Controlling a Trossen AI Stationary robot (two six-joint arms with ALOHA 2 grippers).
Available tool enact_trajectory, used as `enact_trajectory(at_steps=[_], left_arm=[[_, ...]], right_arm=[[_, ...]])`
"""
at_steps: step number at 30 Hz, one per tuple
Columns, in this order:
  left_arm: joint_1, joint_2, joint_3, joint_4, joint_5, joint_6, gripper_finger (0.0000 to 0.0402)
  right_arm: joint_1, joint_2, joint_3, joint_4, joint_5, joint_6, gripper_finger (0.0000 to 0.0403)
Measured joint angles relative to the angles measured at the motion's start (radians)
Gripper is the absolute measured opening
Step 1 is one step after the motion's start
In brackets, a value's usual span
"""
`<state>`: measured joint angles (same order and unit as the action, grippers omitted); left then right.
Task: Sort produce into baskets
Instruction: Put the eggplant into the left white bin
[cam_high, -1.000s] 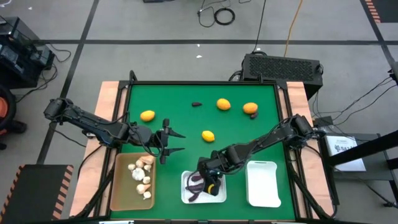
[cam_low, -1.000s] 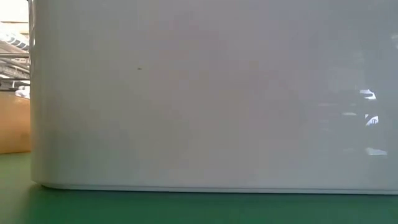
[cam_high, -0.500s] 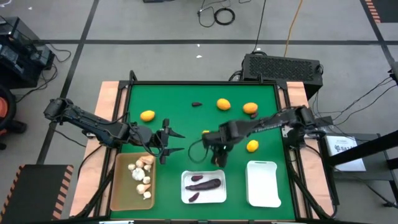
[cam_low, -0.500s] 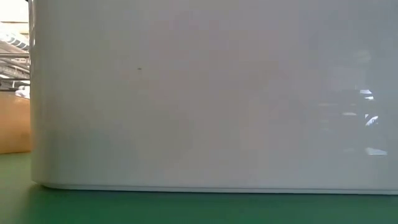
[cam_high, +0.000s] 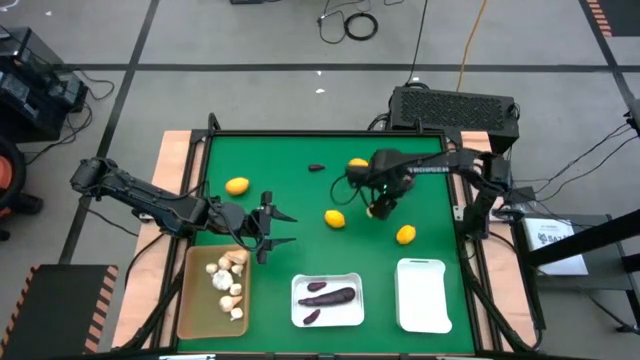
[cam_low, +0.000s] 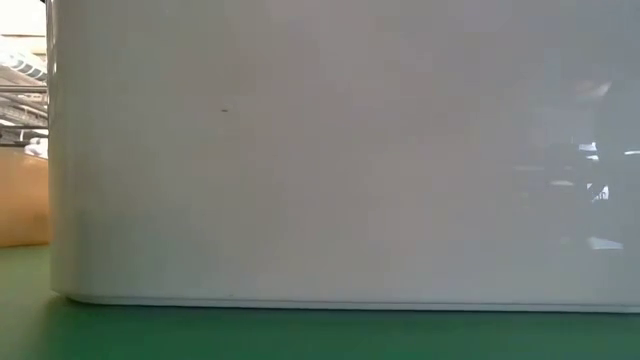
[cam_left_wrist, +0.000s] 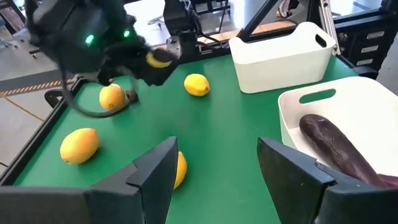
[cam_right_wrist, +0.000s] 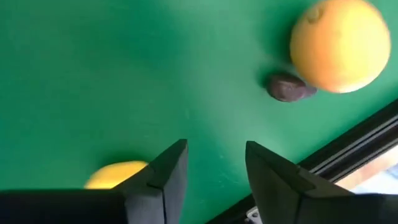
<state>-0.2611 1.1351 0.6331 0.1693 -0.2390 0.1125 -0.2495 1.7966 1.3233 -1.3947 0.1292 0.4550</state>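
Note:
My right gripper (cam_high: 376, 208) (cam_right_wrist: 214, 149) is open and empty above the green mat, among the far fruits; it also shows in the left wrist view (cam_left_wrist: 155, 62). An orange fruit (cam_right_wrist: 339, 43) lies beside a small dark purple piece (cam_right_wrist: 289, 87), and a yellow fruit (cam_right_wrist: 118, 174) shows behind one finger. Other citrus fruits (cam_high: 335, 218) (cam_high: 405, 234) (cam_high: 237, 185) (cam_high: 357, 162) lie on the mat. My left gripper (cam_high: 290, 230) (cam_left_wrist: 214, 149) waits open beside the tan basket (cam_high: 190, 300), which holds whitish bulbs (cam_high: 228, 280). The middle white basket (cam_high: 300, 285) holds purple pieces (cam_high: 330, 295).
The right white basket (cam_high: 423, 300) stands at the near right with nothing in it. One small dark piece (cam_high: 316, 167) lies on the far mat. The low view is filled by a white basket wall (cam_low: 320, 150), with the tan basket (cam_low: 20, 200) at its left.
My right gripper has left the middle white basket and swept quickly over the mat toward the far edge and a little right, ending among the far fruits. The purple pieces stay lying in the basket. The arm now hides the orange fruit from above.

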Motion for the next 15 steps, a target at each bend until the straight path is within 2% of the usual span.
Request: enact_trajectory(at_steps=[4, 8, 12, 15], left_arm=[[-0.003, 0.0, 0.0, 0.001, 0.0, -0.002, 0.0228], [0.001, 0.0, 0.0, 0.001, 0.0, -0.002, 0.0228], [0.006, 0.0, 0.0, 0.001, 0.0, -0.001, 0.0228], [0.006, 0.0, 0.0, 0.001, 0.0, -0.001, 0.0228]], right_arm=[[-0.108, -0.021, -0.076, 0.024, 0.004, -0.009, 0.0191], [-0.189, -0.066, -0.136, 0.061, 0.029, -0.022, 0.0245], [-0.263, -0.165, -0.218, 0.163, 0.044, -0.041, 0.0295], [-0.319, -0.26, -0.302, 0.279, -0.003, -0.048, 0.0321]])
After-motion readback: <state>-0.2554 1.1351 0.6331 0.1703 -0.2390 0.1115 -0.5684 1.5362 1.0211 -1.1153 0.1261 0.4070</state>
